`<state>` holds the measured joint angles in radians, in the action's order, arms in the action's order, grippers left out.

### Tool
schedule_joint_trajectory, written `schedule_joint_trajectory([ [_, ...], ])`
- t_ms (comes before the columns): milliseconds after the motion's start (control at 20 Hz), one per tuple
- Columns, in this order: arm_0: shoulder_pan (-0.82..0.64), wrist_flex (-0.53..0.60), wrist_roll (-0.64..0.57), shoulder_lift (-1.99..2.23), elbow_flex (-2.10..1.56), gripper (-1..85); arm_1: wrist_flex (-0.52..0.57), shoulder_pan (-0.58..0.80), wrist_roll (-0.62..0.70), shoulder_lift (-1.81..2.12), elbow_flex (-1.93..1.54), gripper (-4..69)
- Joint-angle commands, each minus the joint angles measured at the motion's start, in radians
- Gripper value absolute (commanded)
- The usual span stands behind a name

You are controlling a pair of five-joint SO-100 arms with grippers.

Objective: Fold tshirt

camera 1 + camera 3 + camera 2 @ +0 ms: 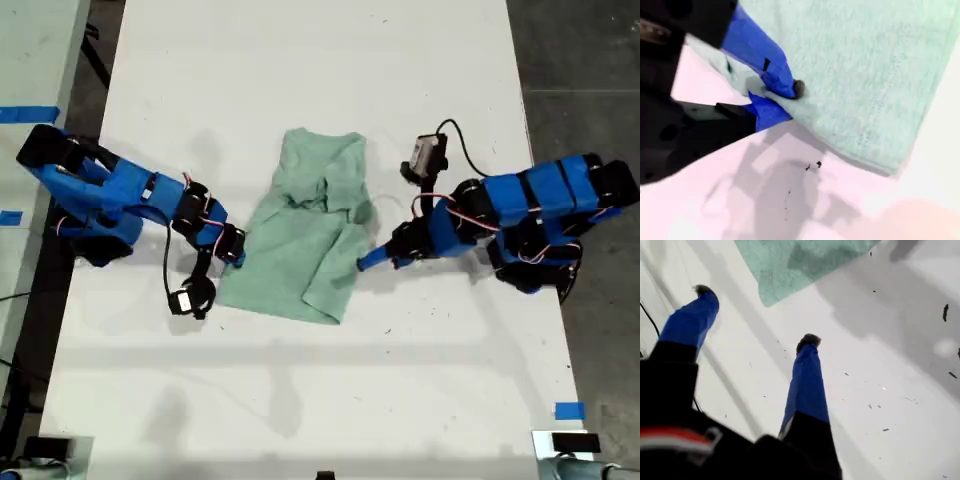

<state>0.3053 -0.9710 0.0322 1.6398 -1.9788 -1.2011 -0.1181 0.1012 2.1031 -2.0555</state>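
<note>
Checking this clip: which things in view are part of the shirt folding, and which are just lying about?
Part of the job:
- t-shirt
- my second gripper, fingers pinching the t-shirt's edge
- my first gripper, open over the table

Lying about:
- blue tape piece, exterior view's lower right
- blue tape strip, exterior view's left
- dark specks

blue printed arms, black joints; red-and-white wires; dark-tipped blue fingers [807, 375]

My first tool [757, 314] hangs with its jaws spread wide apart, holding nothing, its arm reaching in from the exterior view's right. My second tool [782, 100], opposite, has its jaws pinched together on cloth.
</note>
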Motion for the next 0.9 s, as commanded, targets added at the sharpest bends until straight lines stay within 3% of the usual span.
schedule_joint_trajectory([
  [0, -0.031, -0.325, 0.009, -0.107, 0.405, 0.0, 0.035, -0.018, -0.020, 0.094, -0.020, 29.6],
  [250, -0.067, -0.321, -0.103, -0.492, 0.928, 0.0, 0.037, -0.025, -0.035, 0.166, -0.064, 28.9],
  [450, -0.071, -0.031, -0.202, -0.683, 1.051, 0.0, 0.038, -0.034, -0.043, 0.167, -0.067, 28.7],
  [550, -0.078, 0.037, -0.225, -0.755, 1.060, 1.8, 0.038, -0.043, -0.054, 0.167, -0.072, 28.7],
  [650, -0.084, 0.008, -0.219, -0.808, 1.080, 18.5, 0.043, -0.048, -0.058, 0.169, -0.077, 28.7],
  [850, -0.084, -0.179, -0.192, -0.732, 1.077, 28.2, 0.043, -0.051, -0.061, 0.176, -0.087, 28.8],
])
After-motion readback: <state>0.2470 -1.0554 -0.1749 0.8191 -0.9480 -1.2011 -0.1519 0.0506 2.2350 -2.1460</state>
